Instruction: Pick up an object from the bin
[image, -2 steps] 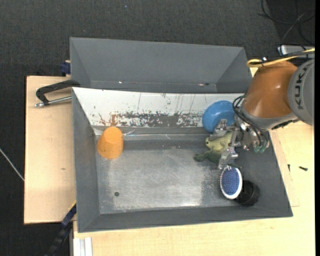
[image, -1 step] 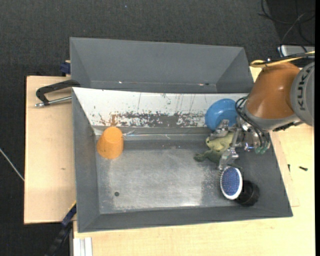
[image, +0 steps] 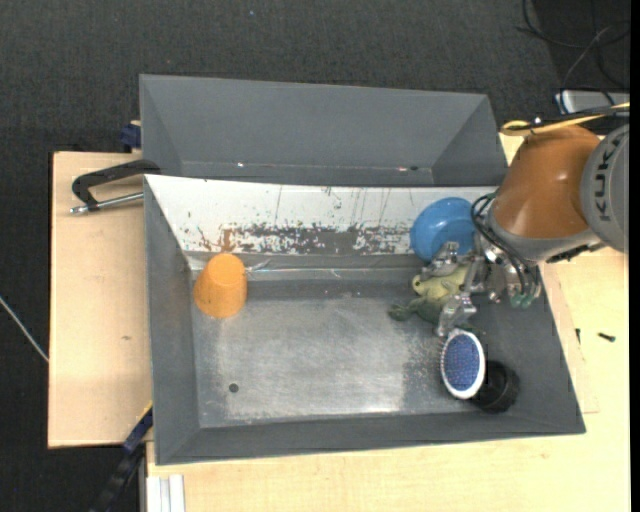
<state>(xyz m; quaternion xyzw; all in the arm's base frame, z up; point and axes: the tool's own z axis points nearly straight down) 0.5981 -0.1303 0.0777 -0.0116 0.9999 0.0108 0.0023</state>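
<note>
Gripper (image: 460, 292) low at right side of bin (image: 300, 400), above a pale yellowish toy figure (image: 430, 289) with a dark green end; touching or not, cannot tell. Spread or closed: cannot tell, metal parts overlap the toy. Just behind: blue rounded thing (image: 441, 226) against rear wall. Just in front: oval brush (image: 462, 364), blue bristles, white rim, black handle toward the right front corner. Orange cup (image: 221, 285) well apart, far left, upside down. Arm enters from right, orange cover (image: 540, 195) over the bin's right rim, wrist angled down and left
</note>
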